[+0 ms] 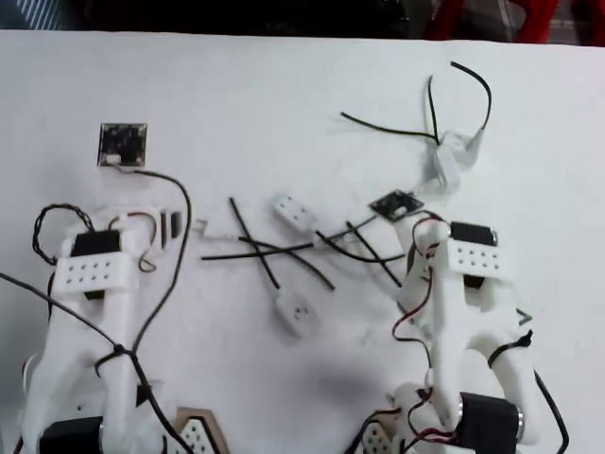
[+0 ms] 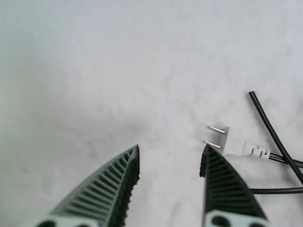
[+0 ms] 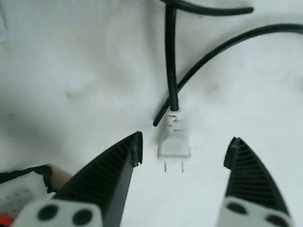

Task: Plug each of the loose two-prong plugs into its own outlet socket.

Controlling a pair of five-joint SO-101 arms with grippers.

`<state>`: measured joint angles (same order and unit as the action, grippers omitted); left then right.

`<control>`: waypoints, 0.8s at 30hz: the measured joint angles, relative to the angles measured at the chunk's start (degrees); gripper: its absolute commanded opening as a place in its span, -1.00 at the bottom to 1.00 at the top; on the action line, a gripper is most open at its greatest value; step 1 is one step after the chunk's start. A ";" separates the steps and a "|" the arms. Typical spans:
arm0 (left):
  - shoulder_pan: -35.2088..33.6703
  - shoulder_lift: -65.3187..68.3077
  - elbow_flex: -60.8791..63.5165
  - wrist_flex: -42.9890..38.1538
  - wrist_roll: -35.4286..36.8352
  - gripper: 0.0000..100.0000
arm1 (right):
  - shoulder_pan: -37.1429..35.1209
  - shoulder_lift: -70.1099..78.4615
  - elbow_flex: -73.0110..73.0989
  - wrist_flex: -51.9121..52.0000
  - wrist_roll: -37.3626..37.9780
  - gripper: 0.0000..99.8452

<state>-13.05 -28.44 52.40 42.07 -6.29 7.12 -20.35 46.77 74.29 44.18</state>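
Both grippers are held open. On the table (image 1: 284, 85), well off its edges, a plug (image 2: 222, 137) lies just beside the left gripper (image 2: 171, 156). A second plug (image 3: 173, 144) lies between the right gripper's (image 3: 185, 140) jaws. Both are judged light, rigid and slippery, and each is best pinched across its moulded body.

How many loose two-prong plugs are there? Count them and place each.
2. The first plug lies beside the left gripper's fingers; the second plug lies between the right gripper's open fingers. The far white bundle may hide more.
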 measured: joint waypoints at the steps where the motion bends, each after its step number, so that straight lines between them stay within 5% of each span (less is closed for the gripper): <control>1: 0.00 0.00 0.00 0.00 0.00 -0.57 | 0.26 0.00 0.26 -0.62 0.18 -0.44; 8: 0.00 0.00 0.00 0.00 0.00 -0.57 | 0.18 9.05 0.53 -4.40 0.35 -0.49; 14: 0.00 0.00 1.05 0.00 0.00 -0.57 | 1.32 14.95 -0.26 -7.65 0.35 -0.98; 24: 0.00 0.00 1.05 0.00 0.00 -0.57 | 1.76 7.65 0.62 -7.38 3.52 -0.97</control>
<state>-13.05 -28.44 53.45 42.07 -6.29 8.88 -12.70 47.38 66.90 47.69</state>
